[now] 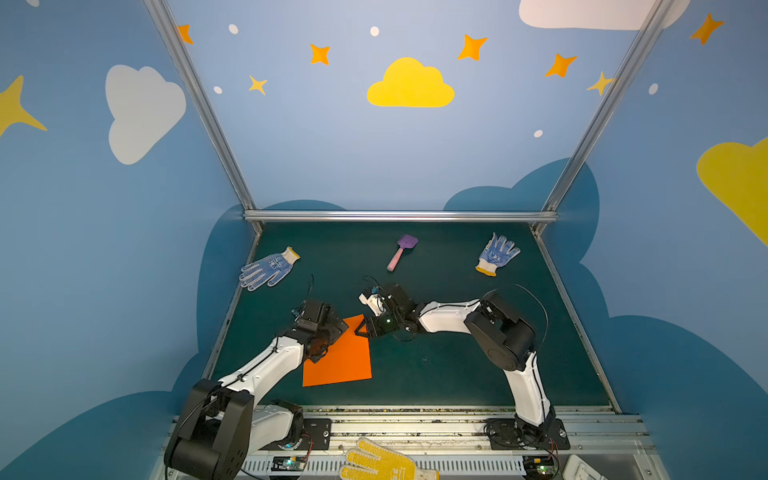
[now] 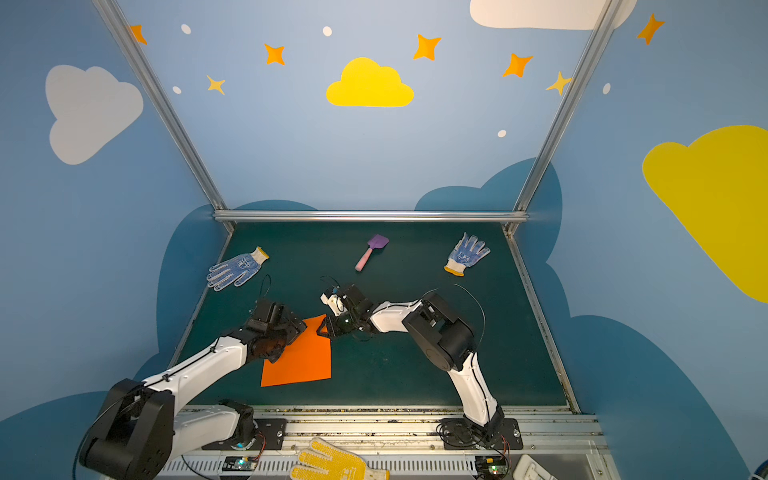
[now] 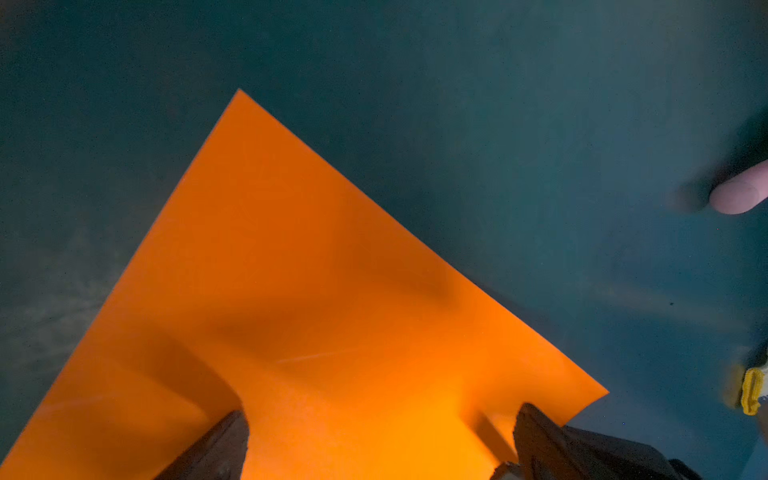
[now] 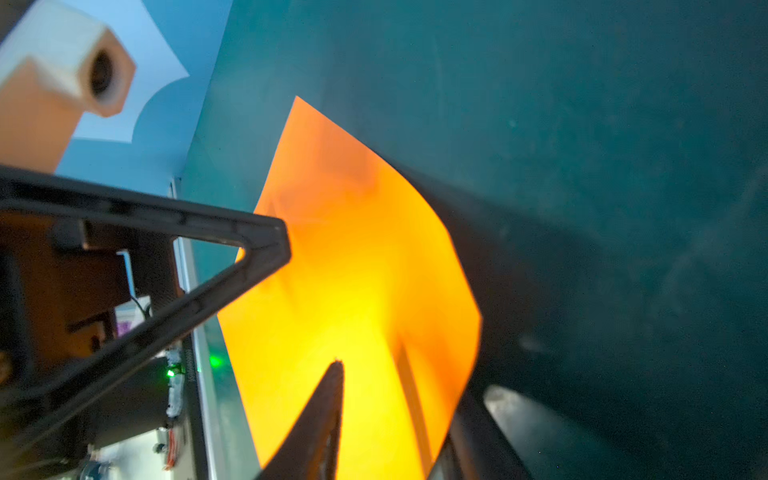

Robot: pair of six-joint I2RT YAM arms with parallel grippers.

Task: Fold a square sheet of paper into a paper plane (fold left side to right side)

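Observation:
The square sheet of paper (image 1: 345, 361) (image 2: 303, 361) is plain bright orange and lies on the green mat near the front, left of centre. My left gripper (image 1: 328, 338) (image 2: 284, 338) hangs over its far left part, open wide; in the left wrist view both dark fingertips (image 3: 224, 449) stand far apart on the paper (image 3: 311, 291). My right gripper (image 1: 360, 328) (image 2: 323, 328) is at the sheet's far right corner. In the right wrist view that corner (image 4: 353, 270) curls up off the mat, with one jaw in front of it and one behind, a gap still between them (image 4: 401, 382).
Two white gloves with blue dots lie at the back left (image 1: 270, 270) and back right (image 1: 496, 253). A purple-headed, pink-handled spatula (image 1: 401, 251) lies at the back centre. A yellow dotted glove (image 1: 382, 461) rests on the front rail. Metal frame bars edge the mat.

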